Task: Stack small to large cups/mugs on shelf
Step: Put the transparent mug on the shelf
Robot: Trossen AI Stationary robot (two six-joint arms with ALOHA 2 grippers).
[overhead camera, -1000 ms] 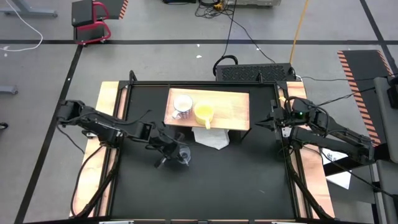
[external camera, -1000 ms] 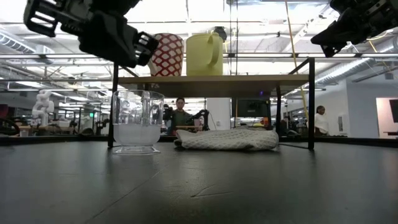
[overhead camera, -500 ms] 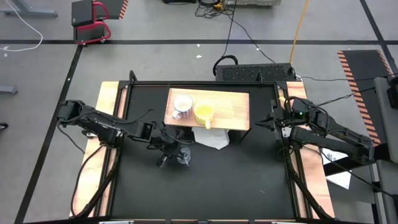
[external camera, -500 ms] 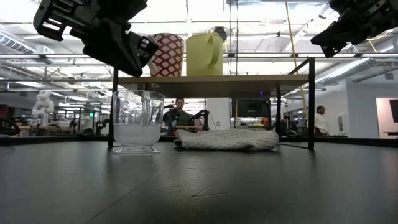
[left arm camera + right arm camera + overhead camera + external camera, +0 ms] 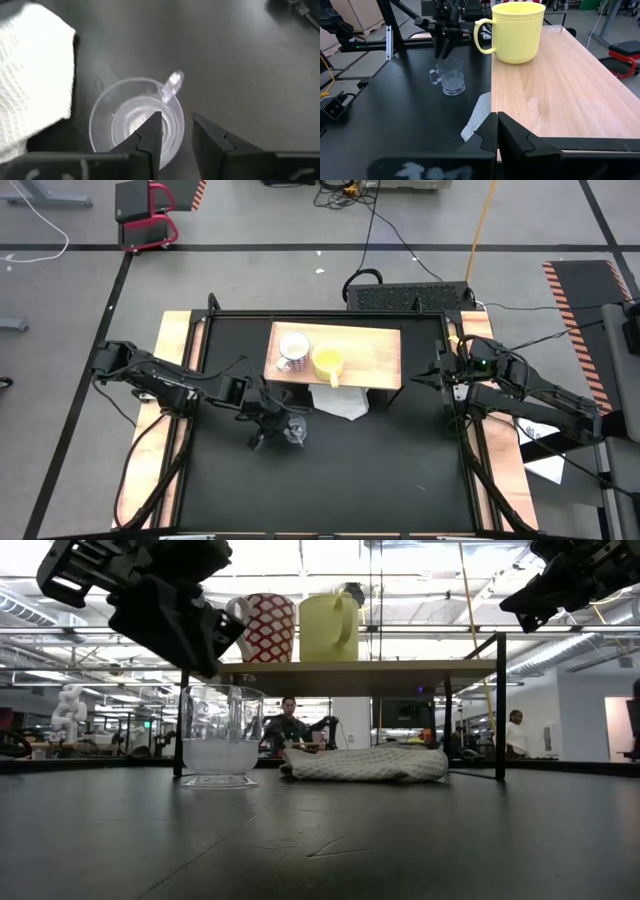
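Note:
A clear glass cup [image 5: 135, 120] stands upright on the black table, just in front of the shelf [image 5: 350, 665]. On the shelf's wooden top stand a white mug with a red pattern [image 5: 268, 628] and a yellow mug [image 5: 328, 627], side by side. My left gripper [image 5: 176, 116] hovers open above the glass cup [image 5: 221, 735], pointing steeply down, with one finger over the bowl and the other outside the rim by the handle [image 5: 172, 82]. My right gripper [image 5: 497, 117] waits shut and raised at the shelf's right end.
A white knitted cloth [image 5: 365, 763] lies on the table under the shelf's front edge, right beside the glass cup. The shelf's black legs [image 5: 498, 710] stand at its corners. Bare black table stretches toward the near edge.
My left gripper has stayed in place above the glass cup but has tipped its fingers further downward toward the cup's rim. The cup, the mugs and my right arm have kept still.

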